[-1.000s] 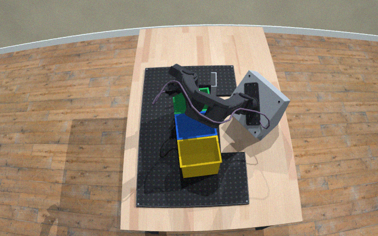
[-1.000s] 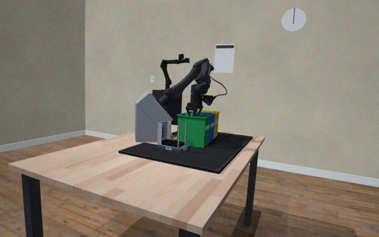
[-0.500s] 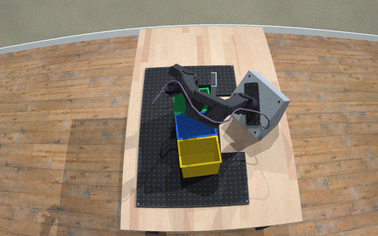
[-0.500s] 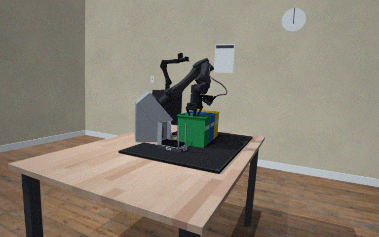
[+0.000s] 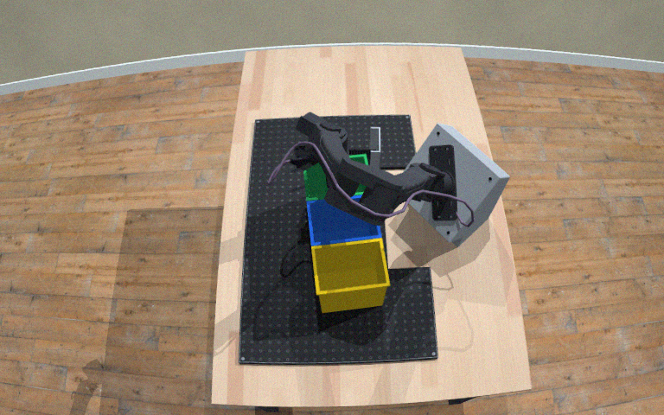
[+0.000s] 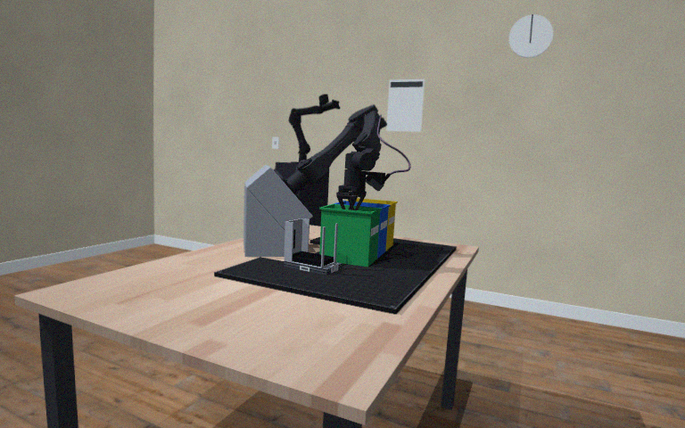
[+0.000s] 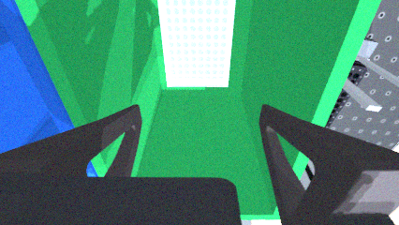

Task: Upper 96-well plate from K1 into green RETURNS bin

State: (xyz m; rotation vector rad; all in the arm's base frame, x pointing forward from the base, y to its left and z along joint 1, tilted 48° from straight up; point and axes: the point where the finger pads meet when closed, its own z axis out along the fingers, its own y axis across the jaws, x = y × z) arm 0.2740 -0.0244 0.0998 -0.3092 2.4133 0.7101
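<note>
The white 96-well plate (image 7: 196,43) lies inside the green bin (image 7: 206,131), leaning against its far wall in the wrist view. My gripper (image 7: 200,112) (image 6: 351,205) is open and empty, just above the green bin's mouth. The green bin (image 6: 350,234) stands upright at the near end of the row in the exterior view, and it also shows under my arm in the top view (image 5: 317,180). The stack rack K1 (image 6: 309,248) stands beside the green bin; I cannot make out the lower plate in it.
The blue bin (image 5: 341,221) and the yellow bin (image 5: 350,275) stand upright in a row beside the green one on the black mat (image 5: 284,288). The grey robot base (image 5: 456,182) is at the right.
</note>
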